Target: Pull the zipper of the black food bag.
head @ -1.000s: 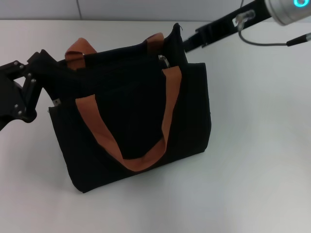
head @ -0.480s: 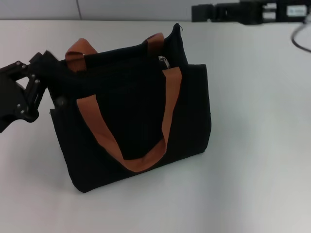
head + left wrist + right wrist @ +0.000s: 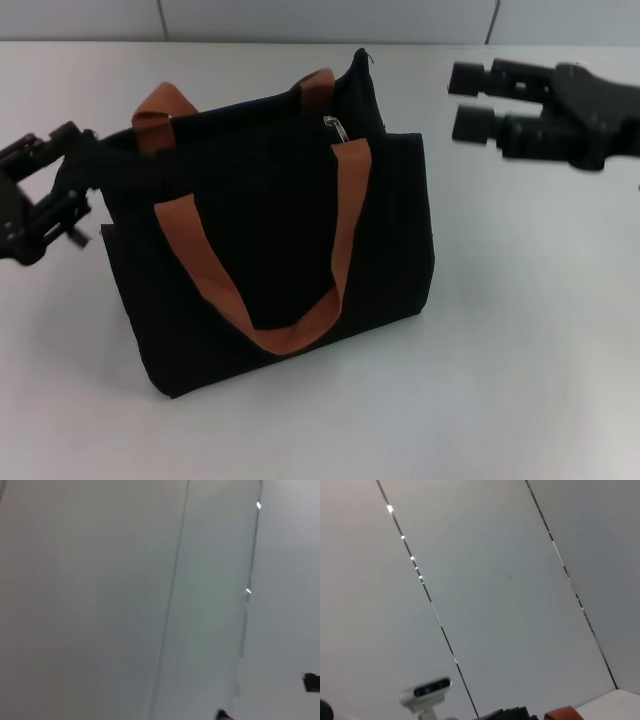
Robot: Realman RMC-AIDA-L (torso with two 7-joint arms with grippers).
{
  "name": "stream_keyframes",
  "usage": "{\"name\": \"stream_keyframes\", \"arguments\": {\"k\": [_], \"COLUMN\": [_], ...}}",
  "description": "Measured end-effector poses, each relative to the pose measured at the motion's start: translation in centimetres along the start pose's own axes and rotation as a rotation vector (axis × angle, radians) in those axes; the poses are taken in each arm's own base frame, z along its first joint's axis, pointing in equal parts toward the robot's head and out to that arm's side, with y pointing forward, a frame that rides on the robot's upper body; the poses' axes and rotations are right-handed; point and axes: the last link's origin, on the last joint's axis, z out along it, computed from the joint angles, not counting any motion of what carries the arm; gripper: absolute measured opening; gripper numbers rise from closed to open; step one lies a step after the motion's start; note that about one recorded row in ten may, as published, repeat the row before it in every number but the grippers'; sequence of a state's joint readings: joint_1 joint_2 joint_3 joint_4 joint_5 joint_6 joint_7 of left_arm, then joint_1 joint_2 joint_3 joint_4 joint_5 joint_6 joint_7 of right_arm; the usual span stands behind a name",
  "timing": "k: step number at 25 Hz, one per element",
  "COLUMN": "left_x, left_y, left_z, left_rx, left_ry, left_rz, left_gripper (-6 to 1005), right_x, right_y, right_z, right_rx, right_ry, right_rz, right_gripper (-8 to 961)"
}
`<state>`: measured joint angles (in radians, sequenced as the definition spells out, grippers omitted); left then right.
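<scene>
The black food bag [image 3: 280, 250] stands upright in the middle of the white table [image 3: 520, 360]. It has two orange-brown loop handles [image 3: 345, 215]. The silver zipper pull [image 3: 335, 125] sits on the top edge near the bag's right end. My left gripper [image 3: 85, 180] is at the bag's left end. Its fingers are spread, and the upper one touches the bag's top corner. My right gripper [image 3: 465, 100] is open and empty, well clear of the bag on its right. In the right wrist view only a bit of orange handle [image 3: 564, 714] shows.
Grey wall panels stand behind the table [image 3: 300, 20] and fill both wrist views. A small white camera unit [image 3: 426, 692] shows low in the right wrist view.
My right gripper has left the bag's top right corner, swung out behind the table and risen to the right of the bag. My left gripper has spread open and slid slightly left.
</scene>
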<state>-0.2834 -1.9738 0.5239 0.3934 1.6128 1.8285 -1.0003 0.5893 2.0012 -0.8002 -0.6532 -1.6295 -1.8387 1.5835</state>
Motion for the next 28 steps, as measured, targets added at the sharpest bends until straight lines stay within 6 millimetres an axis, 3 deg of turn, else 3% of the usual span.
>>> {"name": "stream_keyframes", "arguments": {"k": [5,8,13,21,22,23,25,27,28], "left_x": [2.0,3.6,5.3,5.0,4.3,4.0,4.0,2.6,2.6], "left_y": [-1.0,-1.1,-1.3,-0.4,1.1,1.7,1.7,3.8,3.8], "left_z": [-1.5,-2.2,-2.3,-0.8,1.1,1.8,1.8,3.3,3.3], "left_rx": [-0.097,-0.177,-0.205,-0.256,-0.342,-0.375,-0.375,-0.46,-0.46], "left_ry": [-0.162,-0.232,-0.194,-0.14,-0.107,-0.097,-0.097,-0.088,-0.088], "left_rz": [-0.061,-0.088,-0.097,-0.117,-0.137,-0.149,-0.149,-0.163,-0.163], "left_gripper": [463,694,812,812,812,812,813,813,813], "right_x": [1.4,1.8,2.2,3.1,3.2,3.4,3.6,3.8,3.9], "right_y": [0.3,0.3,0.4,0.6,0.6,0.6,0.7,0.7,0.7], "right_z": [0.1,0.2,0.4,0.7,0.8,0.9,1.0,1.0,1.0], "right_rx": [0.006,0.004,-0.002,-0.012,-0.014,-0.017,-0.022,-0.025,-0.027], "right_ry": [0.021,0.039,0.056,0.077,0.075,0.073,0.072,0.076,0.078], "right_rz": [-0.061,-0.075,-0.111,-0.151,-0.151,-0.152,-0.158,-0.17,-0.179], "right_gripper": [766,765,766,766,766,766,766,765,765]}}
